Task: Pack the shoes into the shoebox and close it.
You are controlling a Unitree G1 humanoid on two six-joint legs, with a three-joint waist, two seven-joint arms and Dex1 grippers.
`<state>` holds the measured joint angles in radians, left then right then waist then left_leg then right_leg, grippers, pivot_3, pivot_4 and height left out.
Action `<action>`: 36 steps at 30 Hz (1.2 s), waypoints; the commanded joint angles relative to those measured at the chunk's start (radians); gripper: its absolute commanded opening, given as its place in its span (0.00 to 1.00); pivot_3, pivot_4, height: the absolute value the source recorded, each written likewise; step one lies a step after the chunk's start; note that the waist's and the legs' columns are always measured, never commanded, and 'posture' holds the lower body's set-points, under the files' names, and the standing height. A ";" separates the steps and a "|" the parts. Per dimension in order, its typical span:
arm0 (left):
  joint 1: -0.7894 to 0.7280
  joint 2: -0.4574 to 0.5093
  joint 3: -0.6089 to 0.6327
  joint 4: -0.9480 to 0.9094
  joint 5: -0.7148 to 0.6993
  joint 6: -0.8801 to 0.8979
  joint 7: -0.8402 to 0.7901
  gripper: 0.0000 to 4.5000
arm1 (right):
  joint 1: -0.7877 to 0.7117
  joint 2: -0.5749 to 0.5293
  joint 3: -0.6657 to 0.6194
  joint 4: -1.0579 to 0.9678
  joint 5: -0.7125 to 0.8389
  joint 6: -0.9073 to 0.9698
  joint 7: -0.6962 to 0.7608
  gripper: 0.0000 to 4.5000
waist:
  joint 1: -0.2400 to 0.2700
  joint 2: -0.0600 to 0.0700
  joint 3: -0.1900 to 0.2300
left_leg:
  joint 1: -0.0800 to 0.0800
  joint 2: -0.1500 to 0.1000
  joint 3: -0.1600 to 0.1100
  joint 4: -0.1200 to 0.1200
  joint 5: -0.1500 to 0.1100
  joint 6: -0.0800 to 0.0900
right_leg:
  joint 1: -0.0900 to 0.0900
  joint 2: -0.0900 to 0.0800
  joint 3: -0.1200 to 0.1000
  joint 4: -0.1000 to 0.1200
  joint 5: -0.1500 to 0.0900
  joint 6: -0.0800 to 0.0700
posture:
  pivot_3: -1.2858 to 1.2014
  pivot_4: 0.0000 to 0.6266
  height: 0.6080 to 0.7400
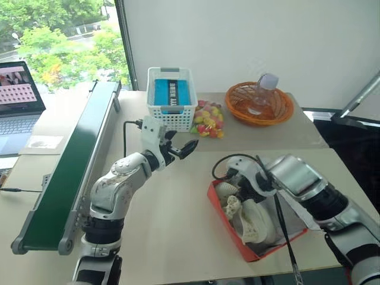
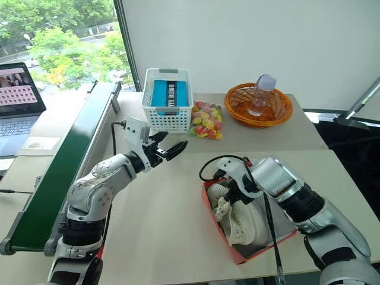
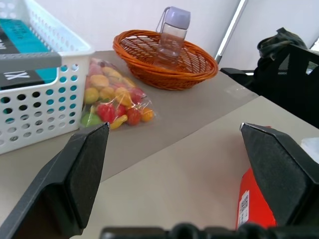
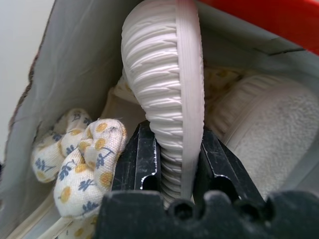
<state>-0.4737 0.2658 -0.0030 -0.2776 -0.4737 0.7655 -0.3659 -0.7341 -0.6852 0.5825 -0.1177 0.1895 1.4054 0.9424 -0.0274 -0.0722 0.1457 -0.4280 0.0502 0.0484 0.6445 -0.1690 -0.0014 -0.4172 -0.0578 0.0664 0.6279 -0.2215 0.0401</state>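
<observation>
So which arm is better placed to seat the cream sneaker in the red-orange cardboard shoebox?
Right. The right gripper is already clamped on the cream sneaker's ribbed pale sole inside the red-orange cardboard shoebox. The left gripper hovers open above bare table, away from the box.

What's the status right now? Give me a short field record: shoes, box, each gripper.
shoes: cream pair, both inside the box; one gripped by its sole
shoebox: red-orange, open, on the table in front of the right arm
right gripper: jaws shut on a shoe's sole, reaching down into the box
left gripper: jaws open, holding nothing, above the table
</observation>
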 commanded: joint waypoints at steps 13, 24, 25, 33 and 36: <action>-0.038 0.028 -0.004 -0.019 0.011 -0.018 -0.029 1.00 | -0.155 0.329 -0.029 0.727 -0.216 -0.468 -0.281 0.10 | -0.083 0.023 -0.032 | -0.009 0.043 -0.002 -0.036 -0.005 -0.006 | 0.030 -0.002 -0.059 -0.072 0.039 -0.018 | 0.52 0.24 1.00; -0.018 0.083 0.019 -0.017 0.018 -0.010 -0.042 1.00 | -0.152 0.314 -0.117 0.669 -0.228 -0.443 -0.221 0.10 | -0.030 0.074 0.001 | 0.015 -0.003 -0.071 -0.030 0.004 -0.020 | 0.085 -0.046 -0.183 0.017 -0.061 -0.063 | 0.52 0.24 1.00; -0.017 0.085 0.019 -0.017 0.017 -0.010 -0.042 1.00 | -0.137 0.300 -0.125 0.625 -0.223 -0.419 -0.214 0.10 | -0.032 0.072 0.002 | 0.007 -0.009 -0.078 -0.031 0.004 -0.020 | 0.081 -0.049 -0.190 0.010 -0.063 -0.055 | 0.52 0.24 1.00; 0.012 0.112 0.016 -0.011 0.027 -0.024 -0.052 1.00 | 0.016 0.125 -0.234 0.219 -0.164 -0.214 -0.187 0.10 | 0.032 0.069 0.008 | -0.013 -0.037 -0.062 -0.043 0.011 -0.009 | 0.036 -0.041 -0.129 0.004 -0.040 -0.029 | 0.52 0.24 1.00; 0.017 0.118 0.017 -0.006 0.030 -0.028 -0.060 1.00 | 0.067 0.062 -0.262 0.131 -0.146 -0.208 -0.180 0.10 | 0.045 0.070 0.008 | -0.016 -0.037 -0.053 -0.045 0.035 0.004 | 0.029 -0.037 -0.130 0.006 -0.025 -0.030 | 0.52 0.24 1.00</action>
<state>-0.4504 0.3747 0.0045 -0.2639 -0.4498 0.7657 -0.4149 -0.7028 -0.5849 0.3331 0.0331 0.0429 1.1618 0.7640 0.0178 -0.0024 0.1538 -0.4447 0.0157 -0.0031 0.6001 -0.1248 0.0025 -0.3890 -0.0915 -0.0647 0.6333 -0.2504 0.0112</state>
